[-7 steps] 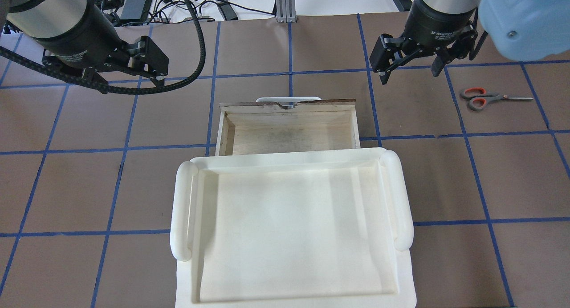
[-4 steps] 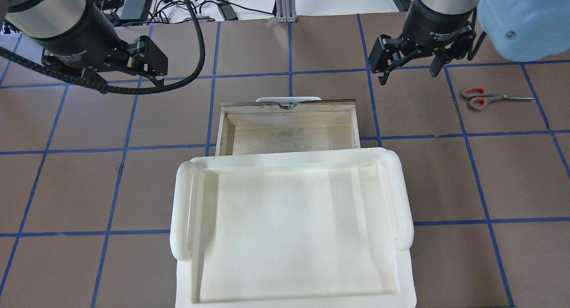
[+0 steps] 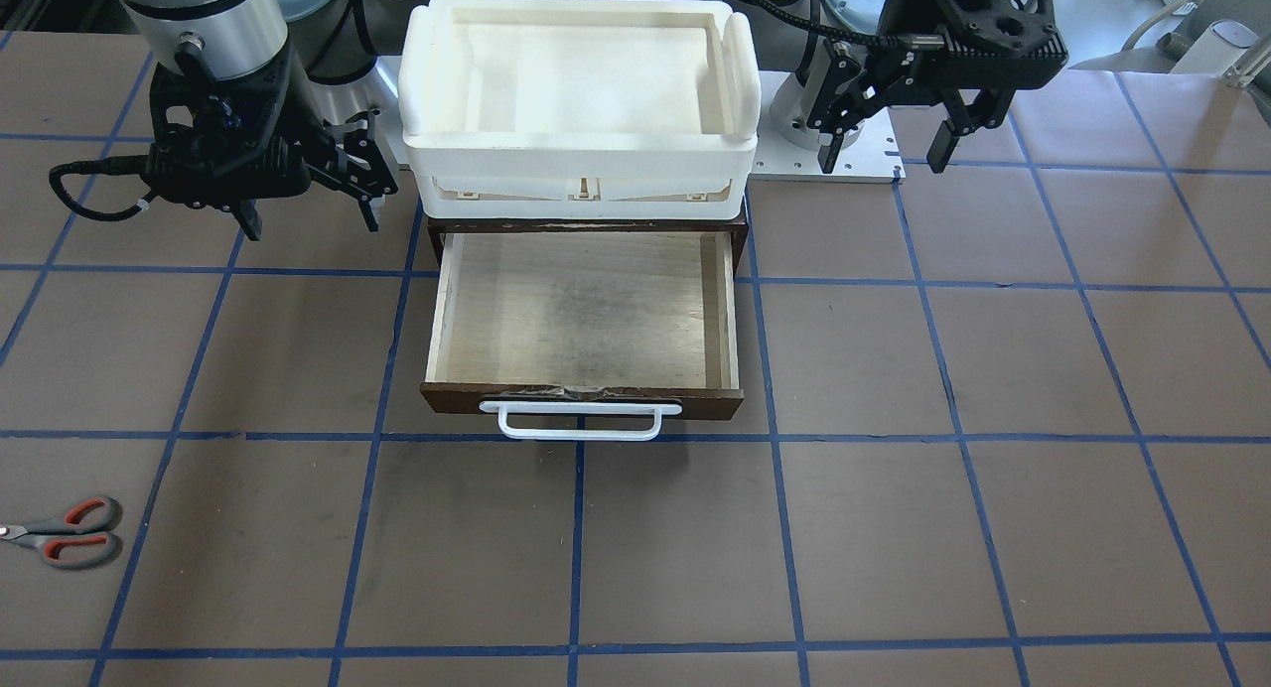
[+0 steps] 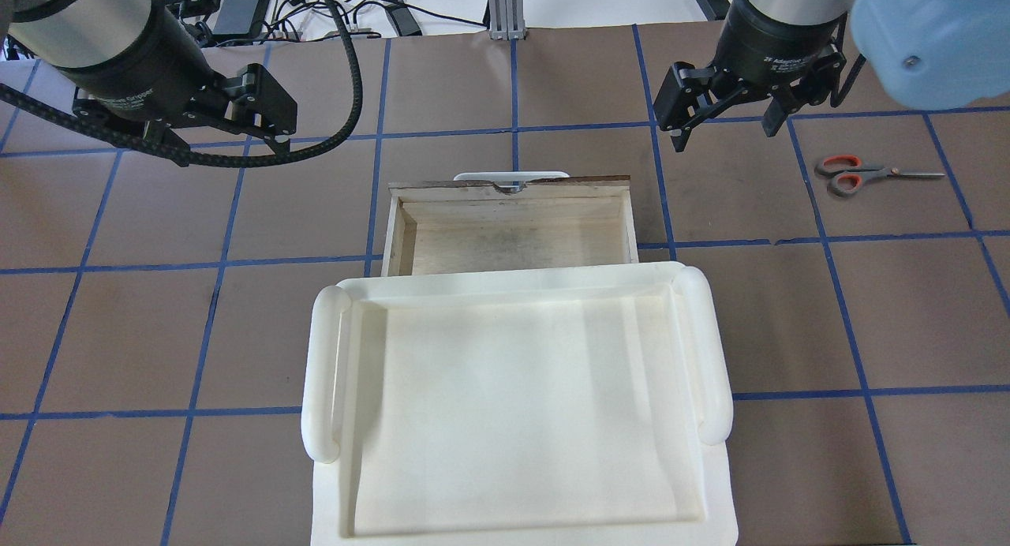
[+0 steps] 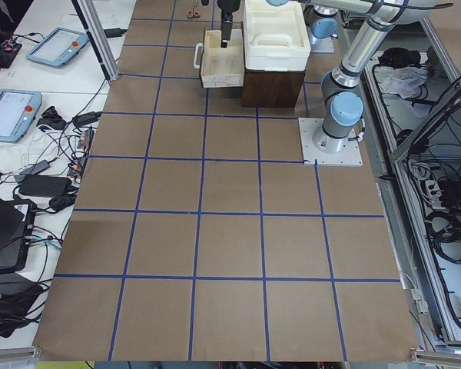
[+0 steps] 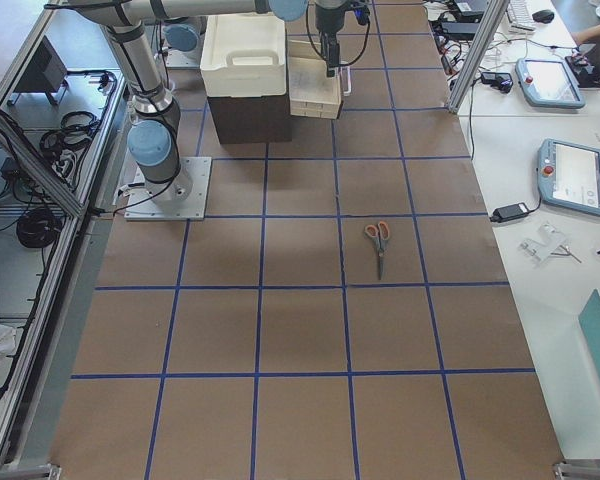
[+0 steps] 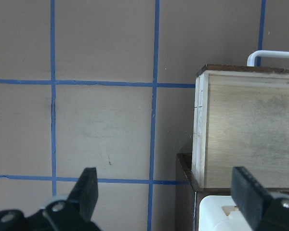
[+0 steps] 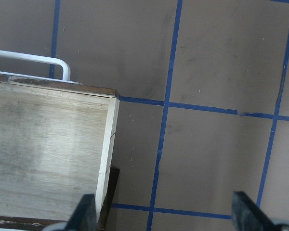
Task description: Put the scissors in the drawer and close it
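Almost nothing moves: right gripper (image 4: 724, 132), spread, barely shifts beyond the open drawer (image 4: 513, 246); scissors (image 4: 868, 171) lie untouched off its right; left gripper (image 3: 882, 156) spread too

A blue grid (image 4: 514, 128) crosses the brown table (image 4: 158, 333); scissors (image 4: 872, 172) grey-orange, drawer (image 4: 513, 242) pale.

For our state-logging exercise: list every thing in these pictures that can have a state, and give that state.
drawer: pulled open, empty.
scissors: blades shut, lying flat on the table, not held.
left gripper: open, empty.
right gripper: open, empty.
white tray: empty.
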